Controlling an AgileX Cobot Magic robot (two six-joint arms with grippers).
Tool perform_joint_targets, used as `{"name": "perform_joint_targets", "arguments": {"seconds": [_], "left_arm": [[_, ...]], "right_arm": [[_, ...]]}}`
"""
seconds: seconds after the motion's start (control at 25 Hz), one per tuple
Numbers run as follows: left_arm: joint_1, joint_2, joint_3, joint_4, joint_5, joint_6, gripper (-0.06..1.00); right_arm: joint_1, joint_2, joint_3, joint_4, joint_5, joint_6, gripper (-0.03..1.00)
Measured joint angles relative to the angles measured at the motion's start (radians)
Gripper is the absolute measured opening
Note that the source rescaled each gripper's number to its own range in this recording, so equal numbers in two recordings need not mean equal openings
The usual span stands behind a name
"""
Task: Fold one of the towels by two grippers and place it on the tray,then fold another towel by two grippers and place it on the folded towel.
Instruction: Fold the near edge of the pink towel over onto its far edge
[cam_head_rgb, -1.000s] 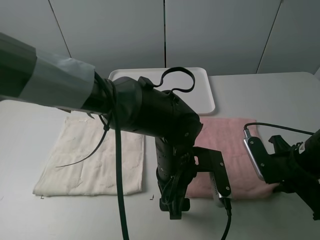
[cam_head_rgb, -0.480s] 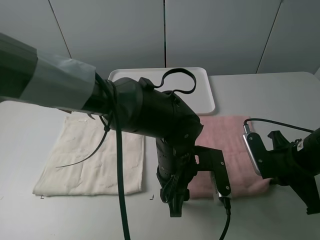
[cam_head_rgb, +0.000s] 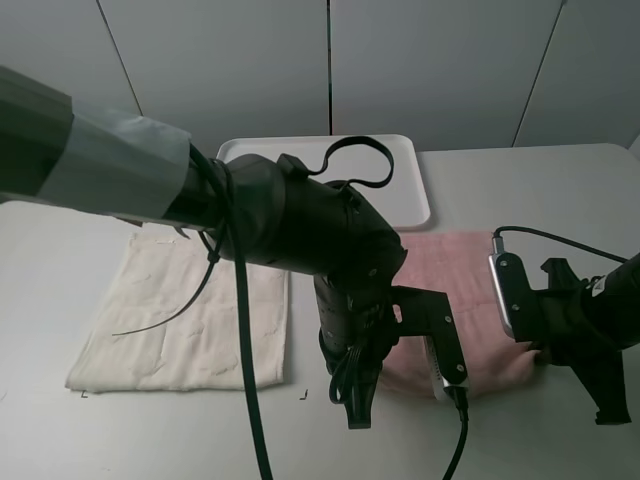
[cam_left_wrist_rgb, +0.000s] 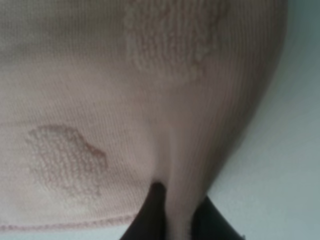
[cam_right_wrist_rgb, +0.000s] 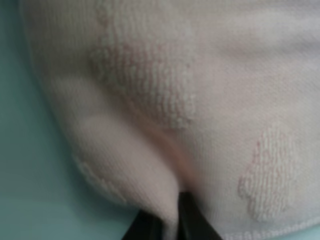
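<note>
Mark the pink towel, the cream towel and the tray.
pink towel (cam_head_rgb: 462, 268): exterior high view, flat upper part.
cream towel (cam_head_rgb: 190, 310): exterior high view, its middle.
tray (cam_head_rgb: 408, 192): exterior high view, bare floor near the right rim.

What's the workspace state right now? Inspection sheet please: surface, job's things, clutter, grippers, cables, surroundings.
Surface: pale grey table; small dark corner marks near the cream towel.
Job's things: pink towel lying on the table, near edge bunched at the grips; cream towel flat, left of it, apart; tray behind both, partly hidden by the left arm.
Clutter: nothing seen.
Grippers: left gripper and right gripper each shut on the pink towel's near edge.
Cables: black cable hangs across the cream towel; another arcs over the right arm.
Surroundings: grey panelled wall.
</note>
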Motion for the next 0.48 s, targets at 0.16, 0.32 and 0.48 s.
{"name": "perform_joint_targets", "arguments": {"seconds": [0.16,0.32,0.48], "left_arm": [[0.000,0.000,0.000,0.000,0.000,-0.011,0.02],[0.000,-0.002,0.000,0.000,0.000,-0.018,0.02],[0.000,-0.006,0.000,0.000,0.002,-0.020,0.02]], "right_arm": [[0.000,-0.018,0.002,0.078,0.012,0.076,0.01],[0.000,-0.063,-0.005,0.097,0.113,0.174,0.01],[0.000,-0.118,-0.051,0.095,0.248,0.326,0.01]]}}
